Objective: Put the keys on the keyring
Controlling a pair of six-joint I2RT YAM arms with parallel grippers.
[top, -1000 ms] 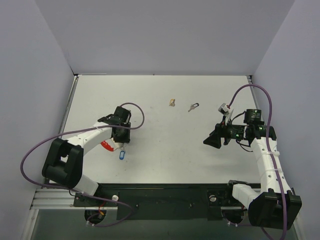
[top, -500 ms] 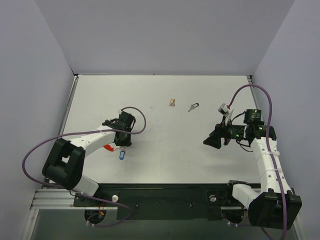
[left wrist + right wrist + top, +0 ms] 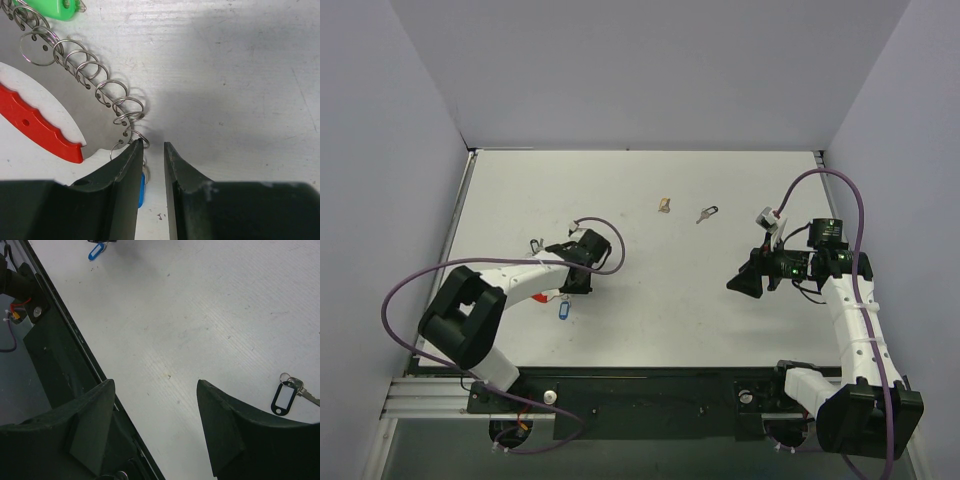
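Left gripper (image 3: 152,145) has swung right onto the keyring (image 3: 117,97), near-left on the desk (image 3: 650,300). Jaws narrowed to a slit, gripping nothing yet; a pinch looks close. Right gripper (image 3: 154,385) gapes empty. Keys lie far, untouched.

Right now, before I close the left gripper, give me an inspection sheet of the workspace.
Surface: white table, lightly scuffed.
Job's things: keyring, a chain of rings with red, green and blue tags, at the left fingertips; key with a black tag, lying farther back.
Other key: yellow-orange tag, near the black-tagged key.
Grippers: left gripper narrowly open, nothing between; right gripper open, empty.
Cables: purple cables looping off both arms.
Surroundings: plain grey walls.
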